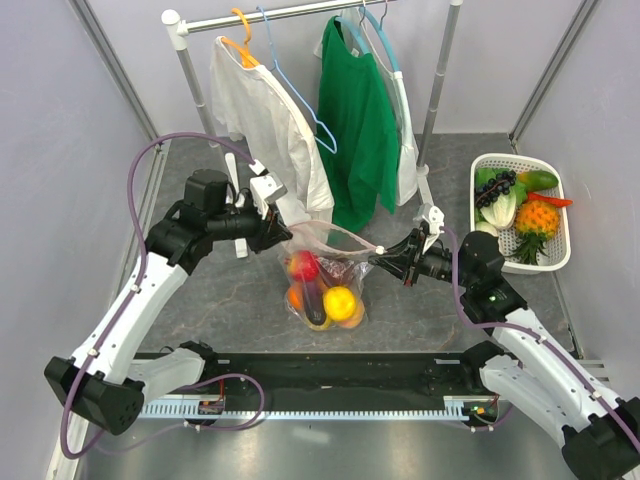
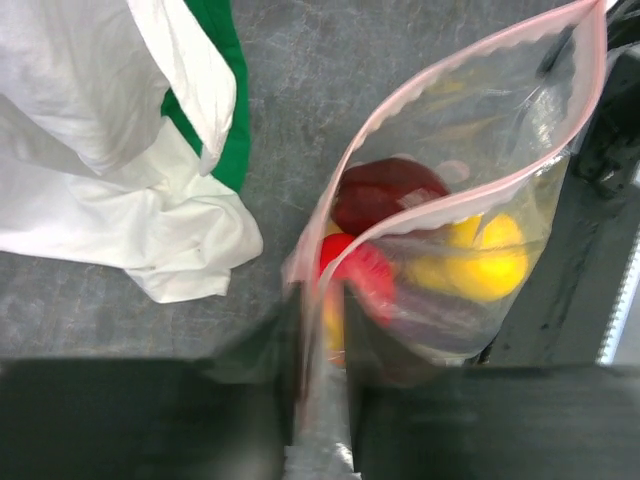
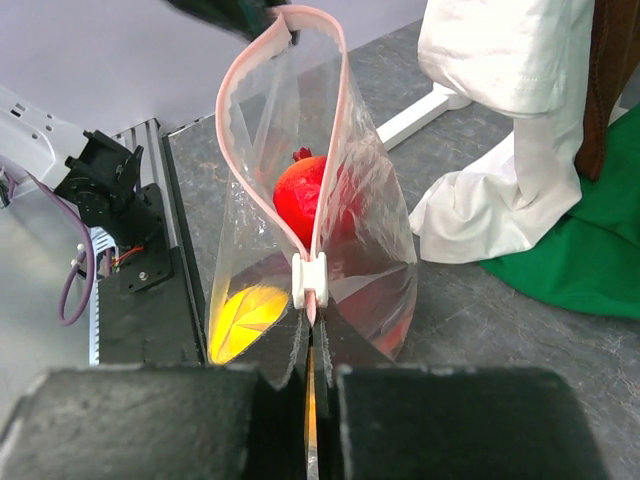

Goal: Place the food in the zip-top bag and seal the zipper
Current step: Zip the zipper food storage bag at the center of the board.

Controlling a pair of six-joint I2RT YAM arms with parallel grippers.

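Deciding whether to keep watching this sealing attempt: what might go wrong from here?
The zipper gapes wide, and the white slider sits right against the right gripper, so it may be hard to drive along. The left gripper is opening around the zip-top bag's end; the food inside could pull it free. Fruit lies in the white basket, so sealing now may leave it out.

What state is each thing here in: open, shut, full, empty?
Bag, held at one end, mouth open, fruit inside.
Zipper, unsealed, slider at one end.
Left gripper, opening around bag's edge.
Right gripper, shut on bag's edge.
Basket, holding food.
White shirt, on hanger.
Green shirt, on hanger.
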